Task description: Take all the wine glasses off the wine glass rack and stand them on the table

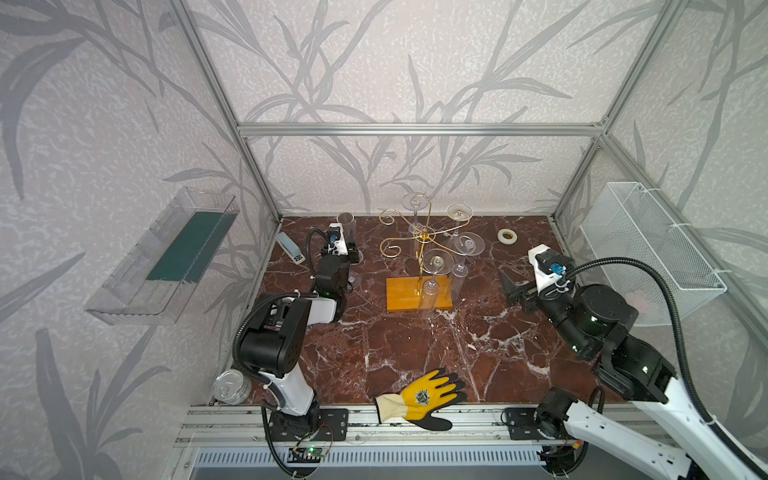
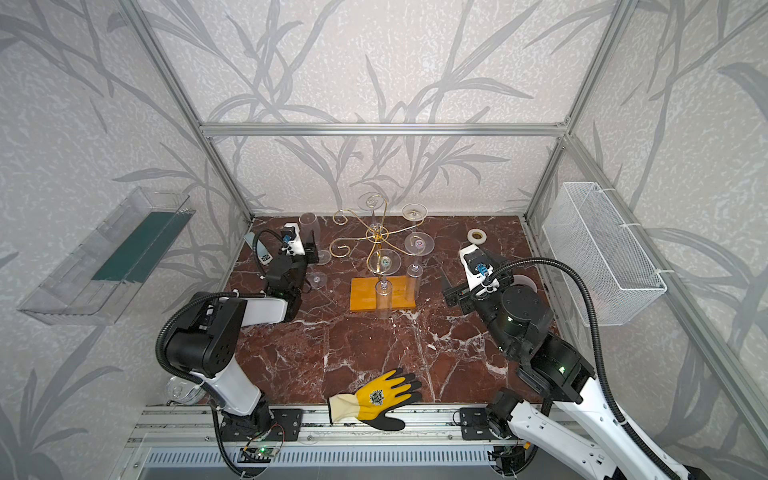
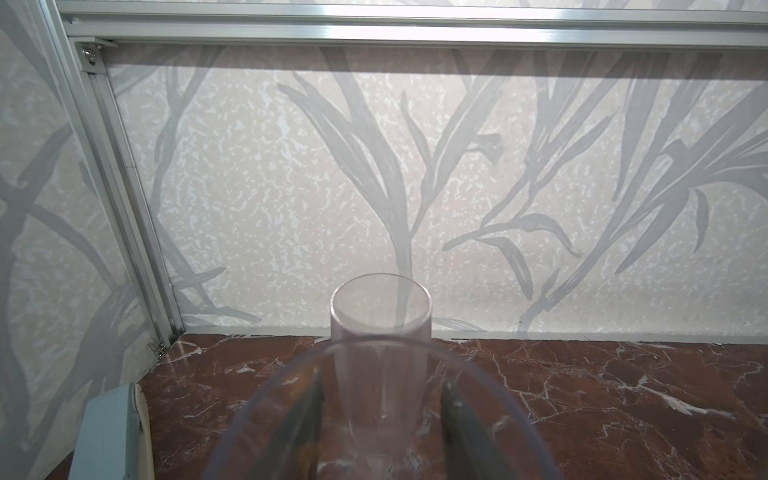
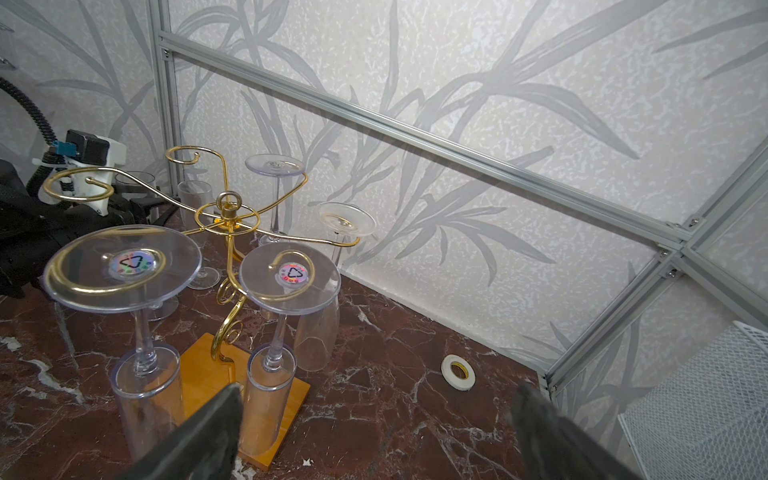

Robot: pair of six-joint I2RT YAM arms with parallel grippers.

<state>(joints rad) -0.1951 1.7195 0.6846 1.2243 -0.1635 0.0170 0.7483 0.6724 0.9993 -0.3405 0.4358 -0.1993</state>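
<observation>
Wine glass rack (image 1: 401,296): centre of both top views, four glasses (image 1: 436,262) hung foot-up on its arms. Wine glass (image 2: 318,279): upright at its left, left jaws clamped on bowl (presumably parking it); right jaws apart, waiting.

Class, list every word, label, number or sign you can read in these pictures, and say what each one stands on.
No words can be read.
Triangle-of-arrows sign: shiny sticker on the foot of the first hanging wine glass; its small print is unreadable.
Same sign: second hanging wine glass.
Crest on the yellow glove: blurred.
Marks on the grey device: too small.
Print inside the tape roll: too small.
</observation>
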